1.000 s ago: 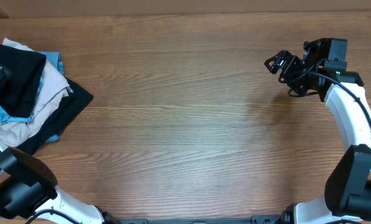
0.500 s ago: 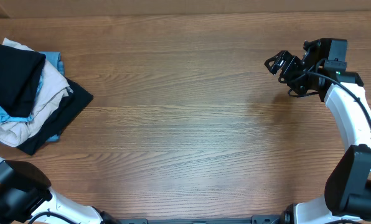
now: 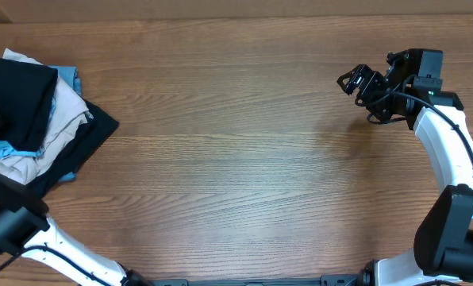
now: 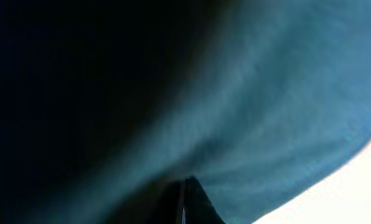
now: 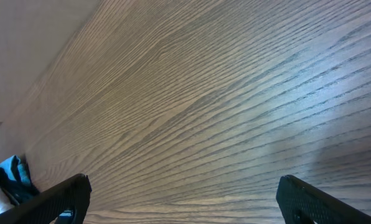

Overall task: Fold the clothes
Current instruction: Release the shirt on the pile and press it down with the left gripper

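Wooden table (image 3: 236, 159) is being viewed from above, with bare grain showing across the middle. At its far left edge the clothes (image 3: 18, 95), a black T-shirt, are being seen heaped in a pile over a cream garment (image 3: 66, 111) and a blue shirt (image 3: 68, 79). The left gripper (image 4: 187, 200) is being pressed into that pile, jaws closed tight. Its camera is being filled by dark and blue fabric, and what is pinched cannot be told. At the right, the right gripper (image 3: 355, 82) is being held above the wood, jaws spread wide with nothing between them.
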Tool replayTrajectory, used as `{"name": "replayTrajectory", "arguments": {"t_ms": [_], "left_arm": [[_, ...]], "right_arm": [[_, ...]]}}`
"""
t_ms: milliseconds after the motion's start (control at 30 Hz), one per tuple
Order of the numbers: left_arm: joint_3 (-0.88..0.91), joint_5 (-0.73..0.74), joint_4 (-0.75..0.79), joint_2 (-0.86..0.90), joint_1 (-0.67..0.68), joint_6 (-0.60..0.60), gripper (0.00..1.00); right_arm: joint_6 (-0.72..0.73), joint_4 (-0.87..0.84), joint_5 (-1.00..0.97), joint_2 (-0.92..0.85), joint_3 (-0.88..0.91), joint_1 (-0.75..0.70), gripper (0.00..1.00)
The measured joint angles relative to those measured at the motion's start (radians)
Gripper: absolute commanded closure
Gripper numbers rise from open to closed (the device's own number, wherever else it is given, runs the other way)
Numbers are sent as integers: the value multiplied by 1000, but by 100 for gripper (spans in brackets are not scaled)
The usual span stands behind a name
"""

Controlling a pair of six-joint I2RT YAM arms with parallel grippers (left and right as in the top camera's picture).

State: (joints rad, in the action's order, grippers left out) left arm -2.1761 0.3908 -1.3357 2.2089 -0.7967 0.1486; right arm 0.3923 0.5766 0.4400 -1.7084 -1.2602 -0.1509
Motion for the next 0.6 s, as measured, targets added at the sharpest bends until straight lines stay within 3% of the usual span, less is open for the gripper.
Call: {"name": "replayTrajectory", "arguments": {"t_ms": [367, 600], "left_arm": [[-93, 74, -37, 1, -31, -20, 96], [-139, -4, -14, -119, -57, 40, 96]], "right_arm": [[0, 0, 0, 0, 0, 0, 0], [0, 0, 0, 0, 0, 0, 0]]}}
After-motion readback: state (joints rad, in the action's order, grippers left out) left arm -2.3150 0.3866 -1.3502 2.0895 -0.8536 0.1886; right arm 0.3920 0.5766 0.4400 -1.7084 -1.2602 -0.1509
